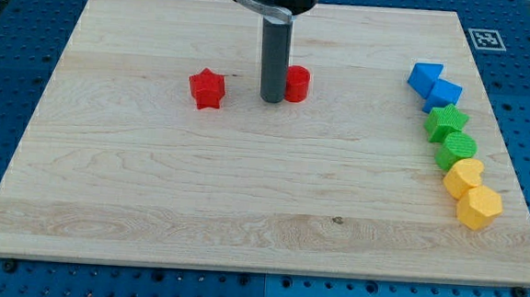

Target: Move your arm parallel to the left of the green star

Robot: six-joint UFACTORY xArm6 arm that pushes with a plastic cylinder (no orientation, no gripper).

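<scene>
The green star (445,121) lies near the view's right edge of the wooden board (152,178), in a curved row of blocks. My tip (272,99) is at the board's upper middle, far to the left of the green star. It touches or nearly touches the left side of a red cylinder (298,82). A red star (207,88) lies a little to the tip's left.
In the row at the right, two blue blocks (425,77) (444,92) lie above the green star. Below it lie a green cylinder (456,151), a yellow heart (463,176) and a yellow hexagon (479,208). A tag marker (484,37) sits off the board's top right corner.
</scene>
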